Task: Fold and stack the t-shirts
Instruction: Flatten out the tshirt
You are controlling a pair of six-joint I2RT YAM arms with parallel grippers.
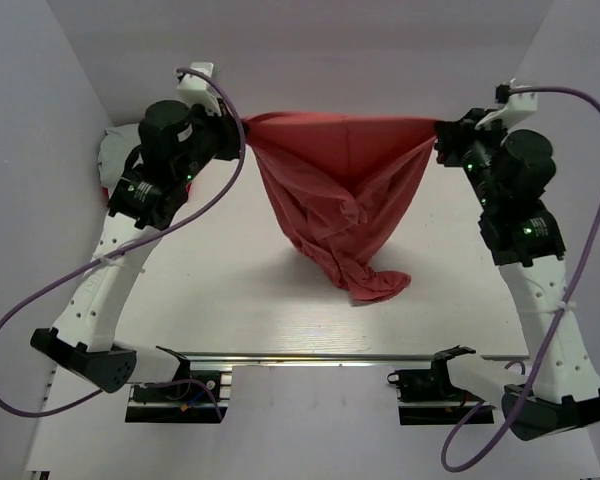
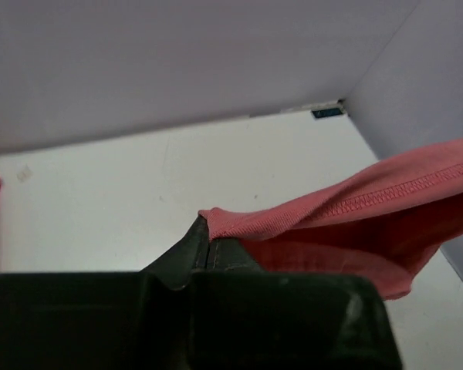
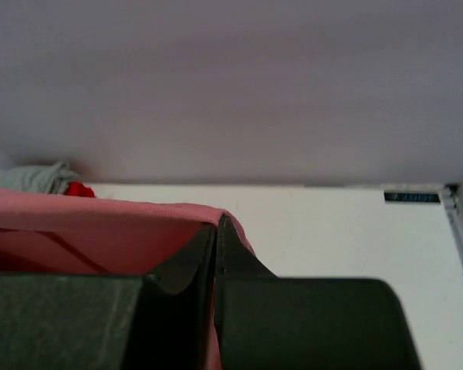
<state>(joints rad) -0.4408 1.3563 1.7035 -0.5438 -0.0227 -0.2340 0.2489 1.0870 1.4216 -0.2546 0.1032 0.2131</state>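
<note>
The left gripper (image 1: pixel 243 138) is closed tight on one end of the salmon-pink t-shirt (image 1: pixel 335 190), and the right gripper (image 1: pixel 441 130) pinches the other end. The shirt hangs between them, and its lowest part lies on the white table (image 1: pixel 200 290). A grey shirt (image 3: pixel 38 179) and a red shirt (image 3: pixel 79 190) lie far left, mostly hidden.

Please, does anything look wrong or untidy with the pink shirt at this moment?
Yes. The pink t-shirt, held between the left gripper and right gripper, hangs twisted into a pointed bundle, its lower end crumpled on the table, not flat.
</note>
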